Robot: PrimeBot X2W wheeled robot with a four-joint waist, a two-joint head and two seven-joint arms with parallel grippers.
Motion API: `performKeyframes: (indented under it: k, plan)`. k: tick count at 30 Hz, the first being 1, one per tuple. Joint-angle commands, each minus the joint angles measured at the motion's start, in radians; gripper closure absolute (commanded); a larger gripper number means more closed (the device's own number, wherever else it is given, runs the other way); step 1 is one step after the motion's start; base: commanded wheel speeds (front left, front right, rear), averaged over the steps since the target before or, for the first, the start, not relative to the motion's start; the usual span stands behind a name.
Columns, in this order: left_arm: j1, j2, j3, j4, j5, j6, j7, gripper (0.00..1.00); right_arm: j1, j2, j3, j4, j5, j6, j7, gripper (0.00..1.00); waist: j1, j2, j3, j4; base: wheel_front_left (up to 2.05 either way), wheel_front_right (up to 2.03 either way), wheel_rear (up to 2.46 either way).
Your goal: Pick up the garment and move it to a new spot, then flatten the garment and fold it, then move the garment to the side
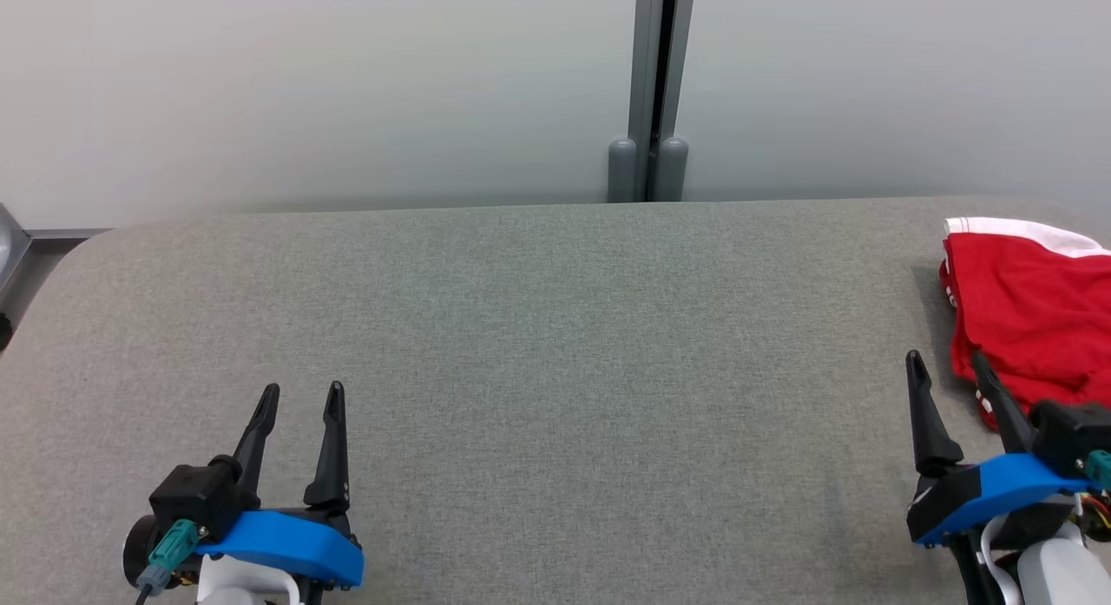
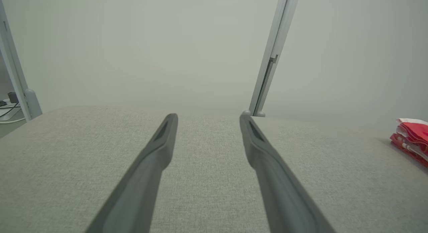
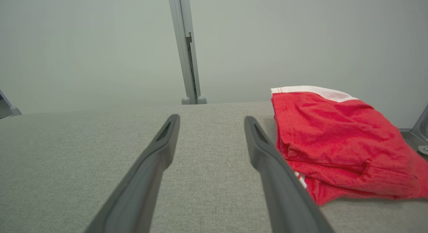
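Observation:
The garment (image 1: 1028, 314) is red with a white band, lying folded in a loose pile at the table's far right edge; it also shows as the garment (image 3: 334, 142) and, small and far off, the garment (image 2: 412, 136). My right gripper (image 1: 948, 362) stands open just left of it, its right finger at the cloth's near edge, nothing between its fingers. From the right wrist, the right gripper (image 3: 211, 118) points past the garment's left side. My left gripper (image 1: 300, 390) rests open at the lower left over bare table, and the left gripper (image 2: 208, 116) holds nothing.
The grey fabric-covered table (image 1: 555, 345) spreads wide between the two grippers. A pale wall with a grey vertical post (image 1: 655, 93) stands right behind its far edge. A metal frame part (image 1: 10, 249) sits off the table's left end.

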Motion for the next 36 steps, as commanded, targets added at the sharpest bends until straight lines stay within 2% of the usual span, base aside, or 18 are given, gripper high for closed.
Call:
performKeyframes:
  k: [1, 8, 15, 36]
  plan:
    - [0.008, 0.002, -0.001, 0.005, 0.001, -0.004, -0.004, 0.0, 0.034, 0.011, -0.015, -0.03, -0.015, 0.0, 0.011, 0.0, 0.0001, 0.0, -0.003, 0.005, 0.0, 0.0, 0.0]
    - [0.037, -0.002, 0.014, 0.009, -0.011, -0.008, -0.004, 0.0, 0.134, 0.069, -0.052, -0.17, -0.057, 0.0, 0.077, 0.0, 0.0001, 0.0, -0.021, 0.013, 0.0, 0.0, 0.0]
    - [0.044, -0.006, 0.026, 0.023, -0.017, -0.011, -0.004, 0.0, 0.18, 0.092, -0.039, -0.244, -0.038, 0.0, 0.104, 0.0, 0.0001, 0.0, -0.024, 0.008, 0.0, 0.0, 0.0]
    - [0.026, -0.001, 0.025, 0.038, -0.017, -0.013, -0.004, 0.0, 0.196, 0.101, -0.025, -0.241, -0.033, 0.0, 0.115, 0.0, 0.0001, 0.0, -0.02, 0.003, 0.0, 0.0, 0.0]
